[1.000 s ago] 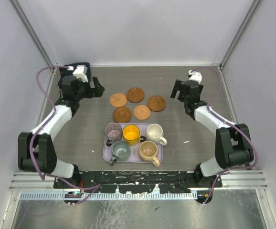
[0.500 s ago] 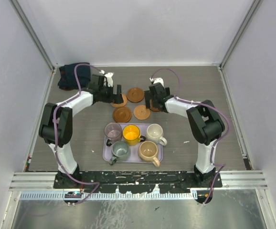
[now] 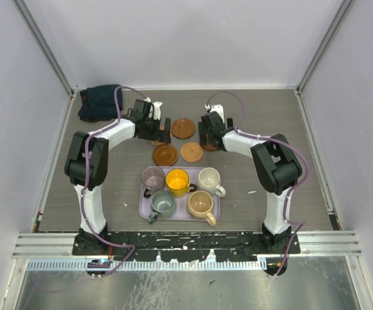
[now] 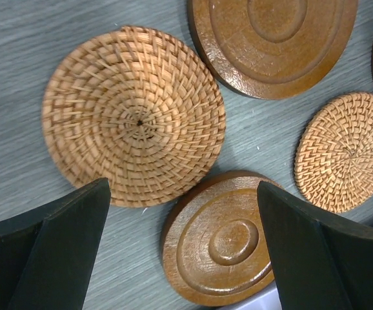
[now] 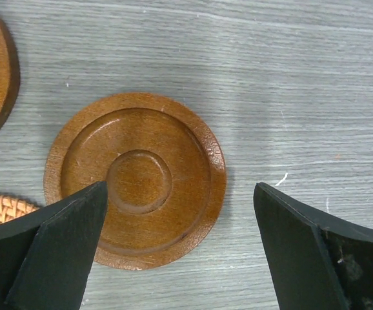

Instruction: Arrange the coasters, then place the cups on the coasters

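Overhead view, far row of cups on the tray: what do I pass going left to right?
mauve-pink cup → yellow cup → cream-white cup

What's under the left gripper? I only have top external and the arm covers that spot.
Observer: A woven coaster, lying flat on the table just ahead of the left gripper.
Operator: Is it gripping anything?
Observer: No. The left wrist view shows its fingers wide apart and holding nothing.
Operator: And the right side?
Observer: The right gripper is open too, poised over a wooden coaster with carved rings.
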### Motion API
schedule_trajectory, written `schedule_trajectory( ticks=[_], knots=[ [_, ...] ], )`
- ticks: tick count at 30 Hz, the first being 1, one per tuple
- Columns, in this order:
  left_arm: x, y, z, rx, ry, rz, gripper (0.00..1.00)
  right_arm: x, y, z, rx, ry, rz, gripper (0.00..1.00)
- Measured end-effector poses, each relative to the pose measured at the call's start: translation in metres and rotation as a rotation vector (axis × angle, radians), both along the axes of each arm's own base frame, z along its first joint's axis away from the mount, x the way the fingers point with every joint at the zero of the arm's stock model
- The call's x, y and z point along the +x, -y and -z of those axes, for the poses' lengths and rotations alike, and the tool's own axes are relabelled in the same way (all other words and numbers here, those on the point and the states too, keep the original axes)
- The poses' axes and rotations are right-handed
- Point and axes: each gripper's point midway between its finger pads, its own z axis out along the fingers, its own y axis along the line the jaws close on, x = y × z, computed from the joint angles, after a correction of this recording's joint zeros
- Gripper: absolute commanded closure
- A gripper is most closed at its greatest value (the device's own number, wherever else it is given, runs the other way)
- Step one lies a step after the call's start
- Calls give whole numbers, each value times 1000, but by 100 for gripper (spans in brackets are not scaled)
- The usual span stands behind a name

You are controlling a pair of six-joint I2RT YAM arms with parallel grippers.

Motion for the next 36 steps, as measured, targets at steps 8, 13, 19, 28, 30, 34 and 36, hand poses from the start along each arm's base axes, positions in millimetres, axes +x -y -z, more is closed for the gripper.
schedule_trajectory(
  ticks=[8,13,19,28,30,34,36],
  knots=[
    [10,5,9,40,-40,5,26,13,6,2,-27,29,76,1],
    [17,0,11,83,-55,-15,37,25,11,3,-21,31,108,1],
    [26,-10,15,157,-72,-48,95,38,25,4,-7,39,173,1],
    [38,-28,19,294,-74,-86,85,40,37,9,61,34,200,1],
    [40,-30,19,318,-69,-84,80,40,37,10,69,40,197,1],
    [44,-42,19,349,-73,-105,80,40,39,7,65,48,196,1],
    [48,-51,19,352,-82,-122,79,39,43,5,46,45,197,1]
  ],
)
